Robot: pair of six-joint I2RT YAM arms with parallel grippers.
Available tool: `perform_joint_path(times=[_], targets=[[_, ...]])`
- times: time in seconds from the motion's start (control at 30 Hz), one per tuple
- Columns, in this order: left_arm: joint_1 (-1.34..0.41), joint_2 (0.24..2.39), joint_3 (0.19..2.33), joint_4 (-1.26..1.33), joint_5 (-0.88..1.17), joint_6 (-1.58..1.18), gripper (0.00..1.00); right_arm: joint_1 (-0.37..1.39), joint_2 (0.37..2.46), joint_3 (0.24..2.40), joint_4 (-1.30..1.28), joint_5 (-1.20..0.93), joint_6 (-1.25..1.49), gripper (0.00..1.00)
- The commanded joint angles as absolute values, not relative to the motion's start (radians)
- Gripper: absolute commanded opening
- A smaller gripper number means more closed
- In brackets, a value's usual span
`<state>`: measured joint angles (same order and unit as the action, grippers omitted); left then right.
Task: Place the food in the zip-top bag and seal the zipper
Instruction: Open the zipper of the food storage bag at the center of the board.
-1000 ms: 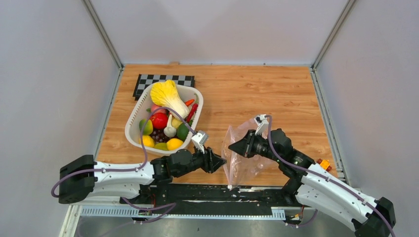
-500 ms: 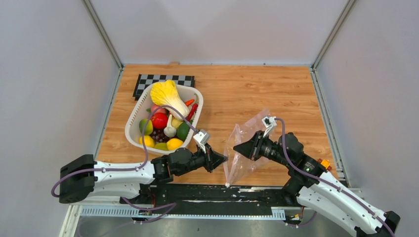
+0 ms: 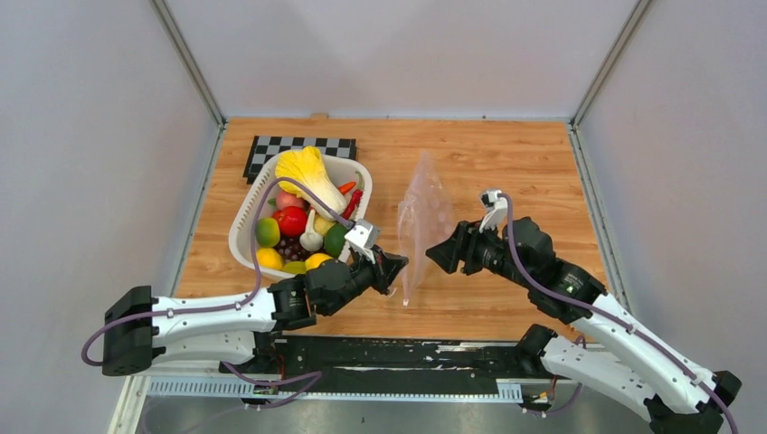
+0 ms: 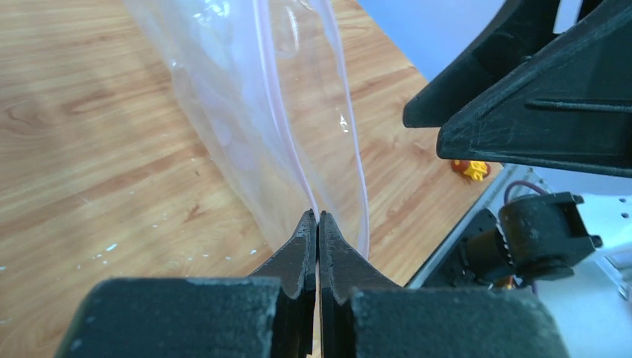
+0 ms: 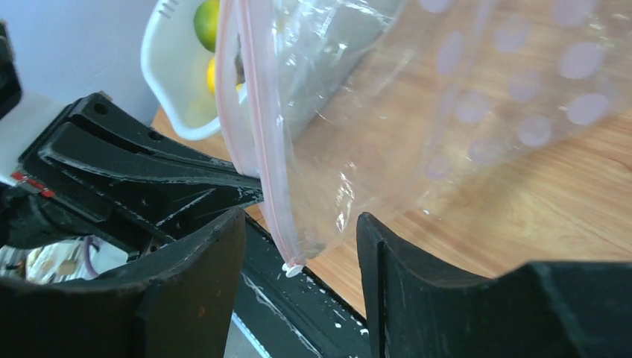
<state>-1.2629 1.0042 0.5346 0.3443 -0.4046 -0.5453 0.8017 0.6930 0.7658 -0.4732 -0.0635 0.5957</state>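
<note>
Nearest, by the near edge of the wooden table (image 3: 506,163), the left gripper (image 4: 318,216) is clenched on the clear, pink-tinted crinkly plastic zip-top bag (image 3: 423,212). Its jaws are pressed together on the thin pink zipper strip (image 4: 287,142) at the mouth. Facing it from just beside, the right gripper (image 5: 298,224) is released. Its jaws stand apart on either side of the bag's lowest corner, and no pad is seen pressing the film.

From that pinch the bag's long axis runs up and away toward the far edge, near the table's middle. The white slotted plastic basket (image 3: 242,226) with the small colourful toy food (image 3: 298,221) sits to the bag's left, close to the left edge. The left arm is nearer the food, but it is holding the bag. The free right arm would probably have to reach past the bag to get to the basket.

In the left wrist view two pink lines part above the pinch, so the mouth looks open with only one lip held, though this is unclear. It is also hard to tell whether the bag's far end rests on the wood. The left arm and its cable hide part of the basket's near rim and some food.
</note>
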Motion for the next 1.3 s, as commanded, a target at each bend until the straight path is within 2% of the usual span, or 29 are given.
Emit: perform_joint_path(times=[0.0, 0.13, 0.3, 0.4, 0.57, 0.73, 0.93, 1.03, 1.1, 1.27], targets=[[-1.267, 1.02, 0.599, 0.306, -0.503, -0.521, 0.0, 0.852, 0.732, 0.849, -0.594, 0.094, 0.575, 0.57], [-1.267, 1.047, 0.615, 0.325, -0.492, -0.548, 0.0, 1.001, 0.778, 0.938, -0.664, 0.342, 0.601, 0.59], [-1.267, 1.063, 0.636, 0.31, -0.459, -0.559, 0.0, 1.177, 0.943, 1.055, -0.748, 0.566, 0.613, 0.58], [-1.266, 1.06, 0.629, 0.306, -0.452, -0.582, 0.0, 1.214, 1.008, 1.097, -0.798, 0.702, 0.622, 0.54], [-1.267, 1.039, 0.61, 0.314, -0.453, -0.598, 0.0, 1.214, 1.041, 1.078, -0.733, 0.706, 0.617, 0.46], [-1.267, 1.031, 0.612, 0.289, -0.455, -0.596, 0.0, 1.215, 1.048, 1.036, -0.601, 0.665, 0.591, 0.44], [-1.267, 1.03, 0.614, 0.287, -0.44, -0.609, 0.0, 1.213, 1.089, 1.03, -0.611, 0.652, 0.63, 0.41], [-1.267, 1.042, 0.623, 0.286, -0.44, -0.608, 0.0, 1.213, 1.132, 1.028, -0.626, 0.648, 0.637, 0.33], [-1.267, 1.041, 0.631, 0.271, -0.438, -0.609, 0.0, 1.212, 1.156, 1.033, -0.653, 0.647, 0.66, 0.2], [-1.267, 1.019, 0.639, 0.195, -0.479, -0.602, 0.0, 1.212, 1.136, 1.021, -0.68, 0.65, 0.665, 0.13]])
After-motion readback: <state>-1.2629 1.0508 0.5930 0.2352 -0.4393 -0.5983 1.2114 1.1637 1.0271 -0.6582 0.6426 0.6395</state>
